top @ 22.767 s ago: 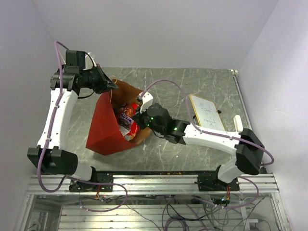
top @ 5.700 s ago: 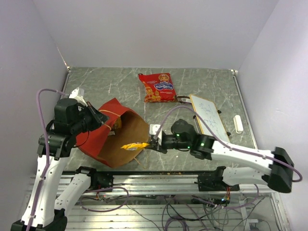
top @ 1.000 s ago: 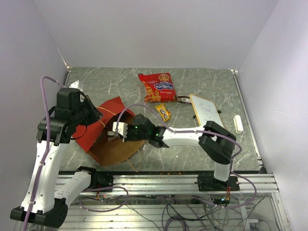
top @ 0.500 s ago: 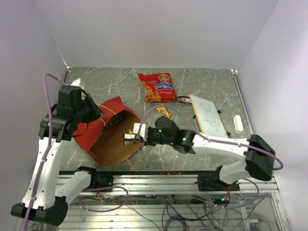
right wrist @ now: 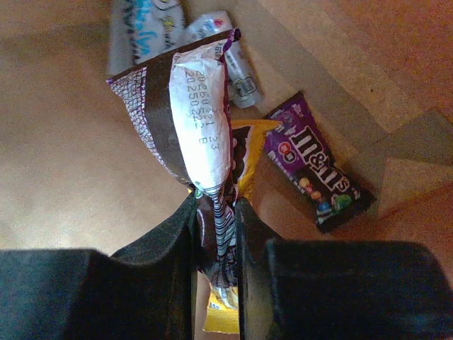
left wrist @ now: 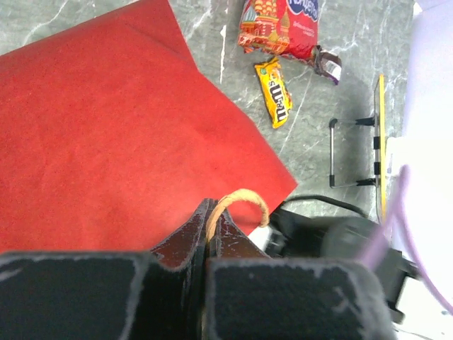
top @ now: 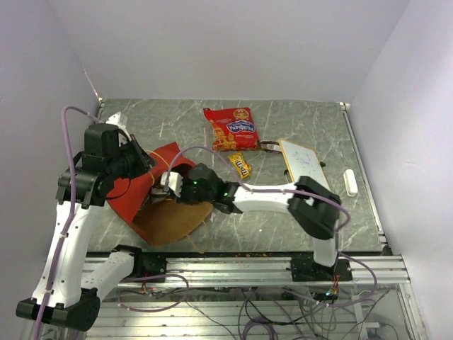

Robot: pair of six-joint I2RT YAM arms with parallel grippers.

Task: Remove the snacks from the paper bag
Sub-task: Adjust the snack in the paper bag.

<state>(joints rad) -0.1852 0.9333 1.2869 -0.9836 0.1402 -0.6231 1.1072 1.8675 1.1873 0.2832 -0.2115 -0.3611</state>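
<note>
Right end effector (right wrist: 216, 212) deep inside large red paper bag (top: 132, 200), pinched on dark purple white-seamed wrapper (right wrist: 202, 113). Left end effector (left wrist: 207, 237) nipped on looped string handle (left wrist: 239, 198). Best: handle taut, withdraw straight through mouth, clear of kraft wall.

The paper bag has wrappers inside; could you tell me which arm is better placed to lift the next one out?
Right. The right gripper is shut on the dark-and-white wrapper inside the paper bag, whereas the left gripper is pinching the bag's string handle.
</note>
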